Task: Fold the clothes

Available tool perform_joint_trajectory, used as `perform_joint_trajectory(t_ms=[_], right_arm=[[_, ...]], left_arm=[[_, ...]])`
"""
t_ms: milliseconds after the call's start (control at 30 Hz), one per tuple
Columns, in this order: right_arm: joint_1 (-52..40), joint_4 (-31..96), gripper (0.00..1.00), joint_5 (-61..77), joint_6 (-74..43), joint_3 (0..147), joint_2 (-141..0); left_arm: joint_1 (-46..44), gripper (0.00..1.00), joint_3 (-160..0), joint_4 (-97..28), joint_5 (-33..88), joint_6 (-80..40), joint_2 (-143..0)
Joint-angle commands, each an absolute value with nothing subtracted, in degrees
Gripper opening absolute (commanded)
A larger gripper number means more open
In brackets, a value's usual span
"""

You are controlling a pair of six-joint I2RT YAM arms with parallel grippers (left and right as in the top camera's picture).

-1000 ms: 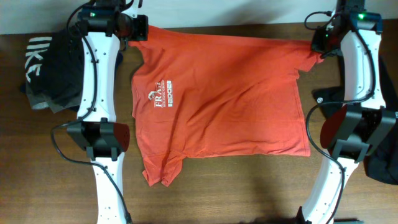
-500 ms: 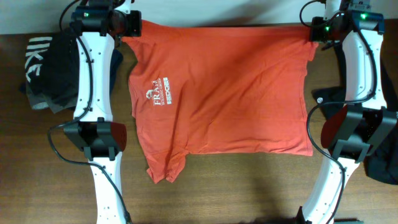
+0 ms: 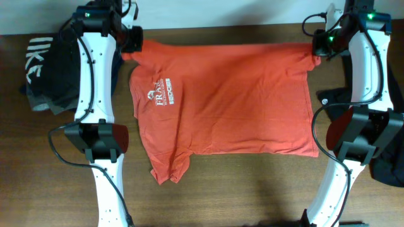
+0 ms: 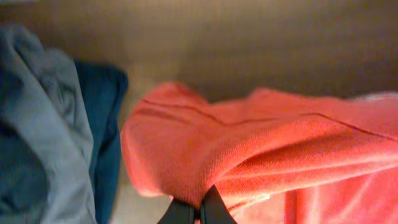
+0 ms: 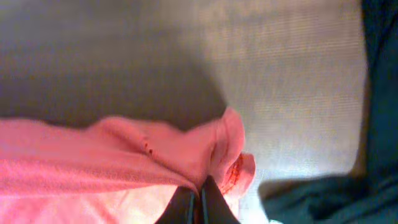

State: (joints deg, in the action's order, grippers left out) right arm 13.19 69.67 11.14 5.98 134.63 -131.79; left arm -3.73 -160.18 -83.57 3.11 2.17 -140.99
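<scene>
The red-orange T-shirt (image 3: 227,94) lies spread across the table, its white chest logo (image 3: 162,96) facing up at the left. My left gripper (image 3: 134,41) is shut on the shirt's far left corner; the left wrist view shows its black fingertips (image 4: 211,213) pinching bunched red cloth (image 4: 205,149). My right gripper (image 3: 319,44) is shut on the far right corner; the right wrist view shows its fingertips (image 5: 208,208) clamped on a red fold (image 5: 180,155). One sleeve (image 3: 169,169) hangs toward the front left.
A dark pile of black, grey and navy clothes (image 3: 47,69) with big white letters lies at the far left, also in the left wrist view (image 4: 50,124). A black garment (image 3: 385,164) sits at the right edge by the right arm base.
Both grippers have carried the shirt's far edge only a little way. The shirt is drawn flatter and its far edge is straighter.
</scene>
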Motion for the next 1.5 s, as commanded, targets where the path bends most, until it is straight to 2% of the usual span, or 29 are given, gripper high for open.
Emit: perform_joint_trajectory(t_ms=[0,333,533,1033,1467], right_arm=[[14.02,72.64,0.04,10.76,5.04,136.09,-129.56],[16.38,79.18,0.04,10.79,5.08,136.07,-129.60],[17.28,80.27,0.04,10.81,5.13,135.52,-129.91],[17.32,79.90,0.04,10.79,5.08,125.82,-131.92],[17.65,77.25,0.04,10.39,3.40,114.59,-131.94]], left_arm=[[-2.76,0.01,-160.55,-87.79,1.65,3.05,-138.93],[-3.27,0.01,-160.53,-96.38,2.59,3.03,-138.96],[-5.28,0.01,-158.32,-96.68,2.70,3.05,-138.96],[-5.41,0.01,-140.75,-86.54,1.67,3.05,-138.96],[-5.50,0.01,-135.79,-86.11,2.13,3.01,-138.96]])
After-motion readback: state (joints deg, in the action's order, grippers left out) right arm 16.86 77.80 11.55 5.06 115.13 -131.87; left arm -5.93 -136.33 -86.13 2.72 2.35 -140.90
